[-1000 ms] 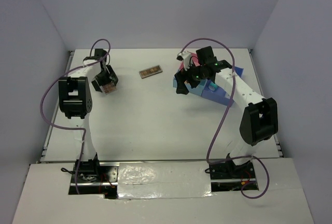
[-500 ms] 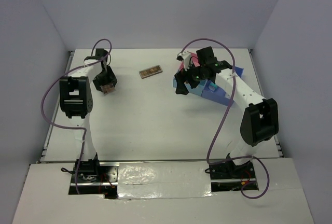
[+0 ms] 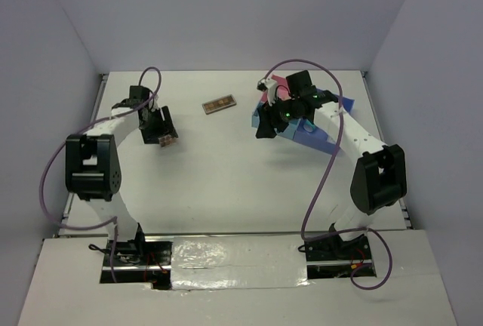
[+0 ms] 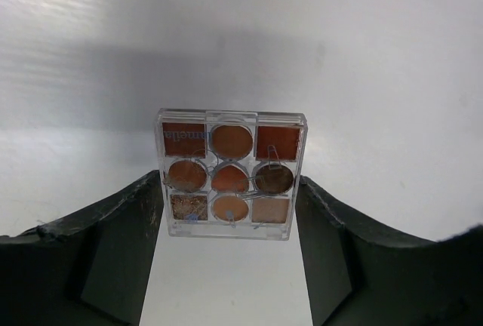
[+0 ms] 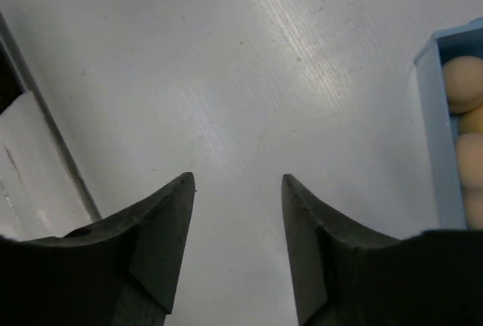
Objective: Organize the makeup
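Note:
My left gripper [image 4: 229, 190] is shut on a square clear palette [image 4: 230, 171] of brown and orange shades, one finger against each side. From above, that gripper [image 3: 161, 134] and the palette [image 3: 164, 142] are at the left of the table. A flat brown palette [image 3: 219, 104] lies at the back centre. My right gripper [image 5: 238, 182] is open over bare table with nothing between its fingers; from above the right gripper [image 3: 263, 124] is just left of the tray. Peach sponges [image 5: 462, 84] lie in a row in the tray's blue compartment [image 5: 436, 137].
The pink-and-blue compartment tray [image 3: 321, 136] stands at the back right under the right arm. In the right wrist view the table's edge rail [image 5: 45, 130] runs along the left side. Purple cables loop above both arms.
The left gripper has closed on the square palette and carried it a little rightward and nearer; the left arm's elbow swung left. The right gripper's jaws have narrowed in place.

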Robot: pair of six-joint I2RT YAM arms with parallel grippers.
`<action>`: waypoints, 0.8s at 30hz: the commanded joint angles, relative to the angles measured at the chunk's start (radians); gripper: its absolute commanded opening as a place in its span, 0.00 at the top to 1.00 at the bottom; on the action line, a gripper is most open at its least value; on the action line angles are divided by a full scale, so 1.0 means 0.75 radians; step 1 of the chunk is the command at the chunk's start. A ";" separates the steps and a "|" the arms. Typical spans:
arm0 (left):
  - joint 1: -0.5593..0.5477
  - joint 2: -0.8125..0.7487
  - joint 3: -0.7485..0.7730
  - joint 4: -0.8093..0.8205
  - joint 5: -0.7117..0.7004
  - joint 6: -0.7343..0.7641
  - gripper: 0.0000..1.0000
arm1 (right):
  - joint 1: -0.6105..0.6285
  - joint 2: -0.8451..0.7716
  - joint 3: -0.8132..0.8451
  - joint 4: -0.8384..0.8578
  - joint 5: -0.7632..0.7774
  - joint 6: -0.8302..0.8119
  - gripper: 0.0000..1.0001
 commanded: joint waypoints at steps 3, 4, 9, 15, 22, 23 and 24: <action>-0.060 -0.377 -0.286 0.343 0.436 0.110 1.00 | -0.004 0.073 0.132 -0.105 -0.223 0.078 0.52; -0.081 -0.410 -0.330 0.398 0.495 0.096 1.00 | 0.000 0.094 0.172 -0.125 -0.270 0.086 0.52; -0.307 -0.566 -0.561 0.782 0.653 0.031 1.00 | 0.020 0.221 0.309 -0.273 -0.401 0.143 0.49; -0.622 -0.638 -0.651 1.014 0.527 0.032 1.00 | 0.053 0.348 0.418 -0.344 -0.530 0.335 0.41; -0.733 -0.623 -0.580 0.980 0.365 0.159 1.00 | 0.155 0.313 0.316 -0.301 -0.469 0.456 0.29; -0.739 -0.619 -0.572 0.974 0.357 0.163 1.00 | 0.183 0.303 0.300 -0.277 -0.456 0.464 0.29; -0.748 -0.611 -0.557 0.972 0.353 0.167 1.00 | 0.200 0.287 0.283 -0.267 -0.442 0.474 0.29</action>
